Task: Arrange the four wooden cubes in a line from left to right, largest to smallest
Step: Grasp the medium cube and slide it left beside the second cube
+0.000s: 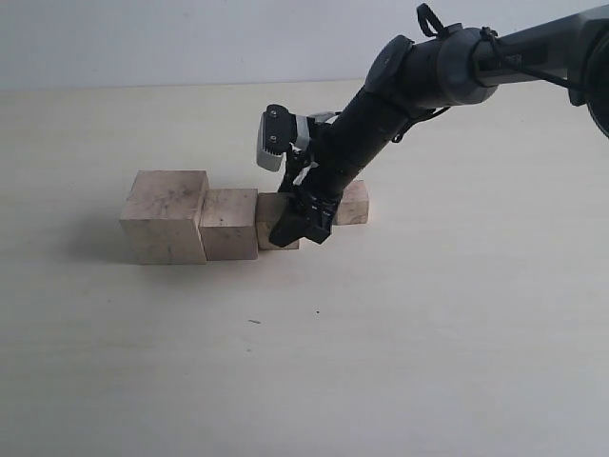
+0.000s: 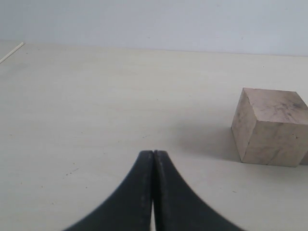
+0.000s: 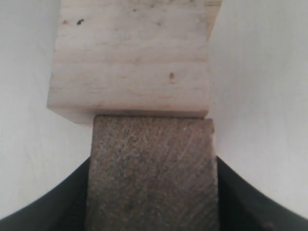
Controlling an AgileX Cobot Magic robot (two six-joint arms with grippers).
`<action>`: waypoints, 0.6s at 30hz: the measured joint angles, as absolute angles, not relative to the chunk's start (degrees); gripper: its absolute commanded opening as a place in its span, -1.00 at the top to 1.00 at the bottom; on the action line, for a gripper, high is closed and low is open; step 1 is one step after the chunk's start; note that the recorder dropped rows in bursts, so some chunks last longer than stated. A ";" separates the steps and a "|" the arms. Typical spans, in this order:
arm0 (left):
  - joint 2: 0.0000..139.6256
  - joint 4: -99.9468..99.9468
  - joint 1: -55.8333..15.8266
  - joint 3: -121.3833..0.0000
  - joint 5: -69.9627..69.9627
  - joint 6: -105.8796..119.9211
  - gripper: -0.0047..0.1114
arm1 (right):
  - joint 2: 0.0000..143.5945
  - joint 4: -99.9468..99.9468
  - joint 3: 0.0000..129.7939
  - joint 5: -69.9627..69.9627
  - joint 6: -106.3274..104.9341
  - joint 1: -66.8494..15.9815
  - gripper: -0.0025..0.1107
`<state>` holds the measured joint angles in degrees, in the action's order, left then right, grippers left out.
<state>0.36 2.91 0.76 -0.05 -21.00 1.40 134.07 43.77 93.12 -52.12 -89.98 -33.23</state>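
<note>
Four pale wooden cubes stand on the table. The largest cube [image 1: 164,216] [image 2: 269,127] is at the left and the second cube [image 1: 230,224] [image 3: 132,57] touches its right side. Right of that is the third cube [image 1: 270,221] [image 3: 151,173], which sits against the second one, and my right gripper [image 1: 306,225] [image 3: 151,166] is shut on it, one jaw pressing each side. The smallest cube [image 1: 355,203] stands apart, further right and back, partly behind the arm. My left gripper [image 2: 153,153] is shut and empty, well above bare table, and is out of the exterior view.
The right arm [image 1: 419,81] slants down from the upper right across the row. The pale tabletop [image 1: 304,362] stretches in front of the cubes. A thin pale stick [image 2: 12,52] lies far off in the left wrist view.
</note>
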 measured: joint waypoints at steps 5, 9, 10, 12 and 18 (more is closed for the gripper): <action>0.36 2.91 0.76 -0.05 -21.00 1.40 0.92 | 134.07 43.77 93.12 -52.12 -89.98 -33.23 0.35; 0.36 2.91 0.76 -0.05 -21.00 1.40 0.92 | 134.07 43.77 93.12 -52.12 -89.94 -33.23 0.07; 0.36 2.91 0.76 -0.05 -21.00 1.40 0.92 | 134.07 43.77 93.12 -52.12 -89.94 -33.23 -0.02; 0.36 2.91 0.76 -0.05 -21.00 1.40 0.92 | 134.07 43.77 93.12 -52.12 -89.85 -33.23 -0.20; 0.36 2.91 0.76 -0.05 -21.00 1.40 0.92 | 134.97 45.54 92.89 -53.13 -89.71 -33.86 -0.49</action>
